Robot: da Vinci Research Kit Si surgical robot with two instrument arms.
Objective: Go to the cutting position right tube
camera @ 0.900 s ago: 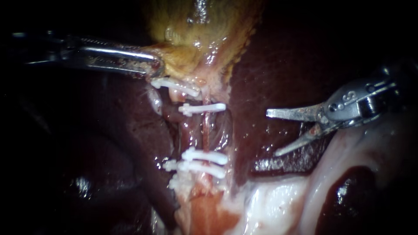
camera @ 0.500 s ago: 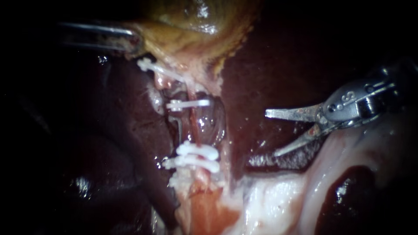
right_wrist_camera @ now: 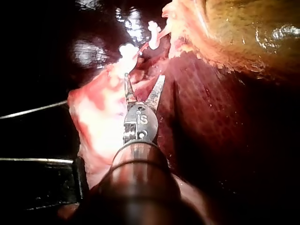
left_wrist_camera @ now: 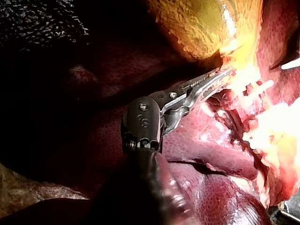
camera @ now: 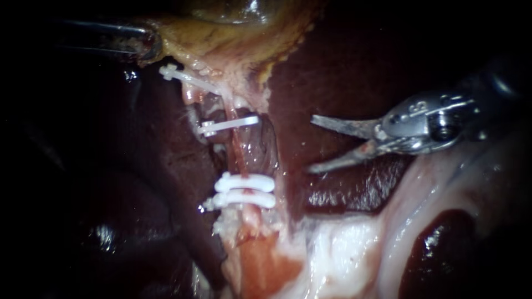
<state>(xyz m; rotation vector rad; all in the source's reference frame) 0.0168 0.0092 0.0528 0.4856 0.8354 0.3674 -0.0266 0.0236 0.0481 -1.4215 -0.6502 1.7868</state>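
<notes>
**Approach to cutting position: right tube not yet reached**

The right instrument (camera: 312, 144) has its blades spread and grips nothing. It sits over the liver (camera: 343, 72), beside the clipped tubes but apart from them. The left instrument (camera: 148, 45) is clenched on the gallbladder (camera: 233, 33) edge. The right tube (camera: 244, 155) runs bare between the upper clip (camera: 230, 125) and the lower clips (camera: 246, 191). By judgement, the approach is under way. The next move calls for the open blades to straddle that bare span, clear of every clip.

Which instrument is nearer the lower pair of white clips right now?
Right. The right instrument sits open beside the lower pair of clips, across a strip of liver. The left instrument is farther off, holding the gallbladder edge above them.
</notes>
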